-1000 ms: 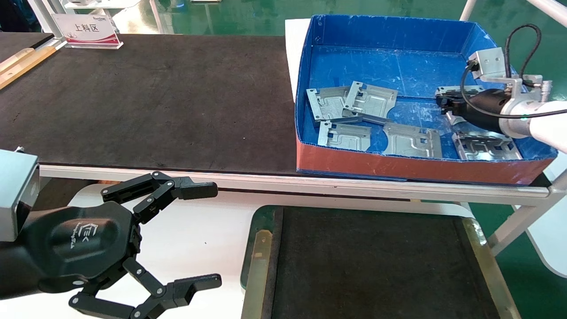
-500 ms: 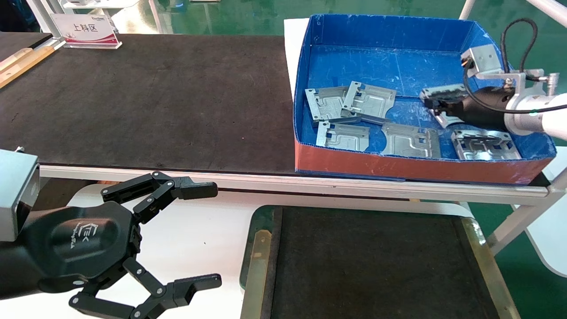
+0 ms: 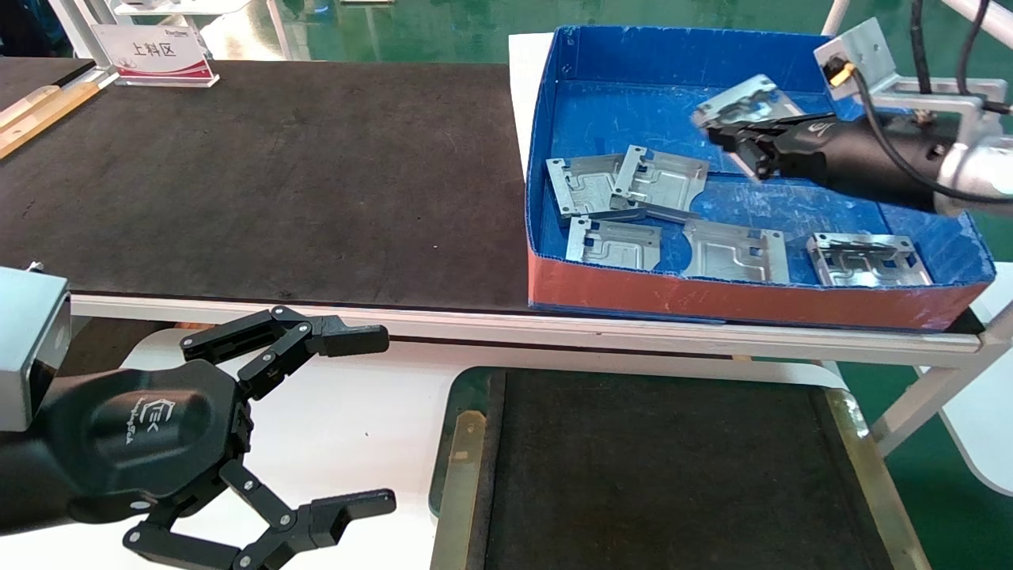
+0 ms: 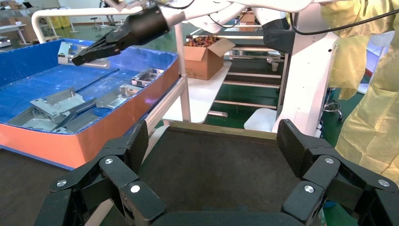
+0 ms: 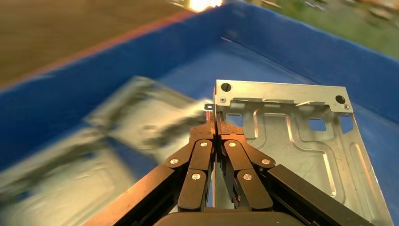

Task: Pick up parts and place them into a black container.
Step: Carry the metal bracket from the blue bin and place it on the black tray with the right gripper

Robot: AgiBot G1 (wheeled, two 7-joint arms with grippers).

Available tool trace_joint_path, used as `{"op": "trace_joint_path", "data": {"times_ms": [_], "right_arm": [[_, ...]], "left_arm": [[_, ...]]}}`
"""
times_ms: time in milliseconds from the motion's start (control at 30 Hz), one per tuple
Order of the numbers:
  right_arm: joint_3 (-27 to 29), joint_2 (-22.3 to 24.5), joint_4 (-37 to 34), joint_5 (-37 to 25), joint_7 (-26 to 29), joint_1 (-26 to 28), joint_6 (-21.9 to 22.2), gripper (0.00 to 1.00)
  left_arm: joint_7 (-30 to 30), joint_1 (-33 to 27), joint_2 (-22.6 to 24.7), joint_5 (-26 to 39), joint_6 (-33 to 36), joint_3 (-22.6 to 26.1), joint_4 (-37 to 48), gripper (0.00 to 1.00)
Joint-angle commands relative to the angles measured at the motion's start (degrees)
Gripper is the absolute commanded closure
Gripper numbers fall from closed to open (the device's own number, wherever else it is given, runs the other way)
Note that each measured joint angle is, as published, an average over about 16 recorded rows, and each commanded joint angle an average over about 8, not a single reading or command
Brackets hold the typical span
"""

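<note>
My right gripper (image 3: 724, 134) is shut on the edge of one silver-grey part (image 3: 744, 99) and holds it tilted in the air above the blue box (image 3: 712, 299). From the right wrist, the fingers (image 5: 215, 123) pinch a side tab of that part (image 5: 301, 136). Several more parts lie on the box floor, among them an overlapping pair (image 3: 661, 178) and one at the right (image 3: 866, 260). The black container (image 3: 657, 475) sits low in front, with nothing on the floor that shows. My left gripper (image 3: 378, 421) hangs open to the container's left, holding nothing (image 4: 214, 146).
A long black mat-covered tabletop (image 3: 261, 174) extends left of the blue box, with a sign (image 3: 154, 54) at its far corner. A white shelf (image 3: 356, 412) lies under my left gripper. A cardboard box (image 4: 204, 56) and a yellow-clad person (image 4: 371, 94) stand beyond the container.
My right gripper has risen and moved left over the blue box, carrying the part up off the floor. The left arm has stayed still.
</note>
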Motion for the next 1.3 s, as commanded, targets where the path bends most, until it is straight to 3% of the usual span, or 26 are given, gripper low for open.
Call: {"op": "trace_joint_path", "data": {"times_ms": [33, 267, 533, 667, 900, 1100, 1300], "right_arm": [[1.02, 1.48, 1.64, 1.79, -2.65, -0.72, -4.41, 1.0], [3.32, 6.93, 11.91, 7.32, -2.13, -4.79, -17.26, 1.0], [5.52, 12.09, 30.64, 14.4, 5.29, -14.39, -23.18, 1.0], [6.47, 15.01, 42.87, 17.68, 10.57, -21.25, -22.03, 1.0], [6.35, 18.67, 59.84, 18.19, 16.06, -34.32, -14.86, 1.0], [4.13, 18.42, 63.0, 14.73, 13.33, -41.8, -12.54, 1.0], [0.72, 15.94, 61.01, 8.68, 7.82, -44.55, -12.69, 1.0]], "left_arm": [[0.0, 0.0, 0.0, 0.0, 0.0, 0.0, 0.0, 0.0], [0.0, 0.0, 0.0, 0.0, 0.0, 0.0, 0.0, 0.0], [0.0, 0.0, 0.0, 0.0, 0.0, 0.0, 0.0, 0.0], [0.0, 0.0, 0.0, 0.0, 0.0, 0.0, 0.0, 0.0], [0.0, 0.0, 0.0, 0.0, 0.0, 0.0, 0.0, 0.0], [0.0, 0.0, 0.0, 0.0, 0.0, 0.01, 0.0, 0.0], [0.0, 0.0, 0.0, 0.0, 0.0, 0.01, 0.0, 0.0]]}}
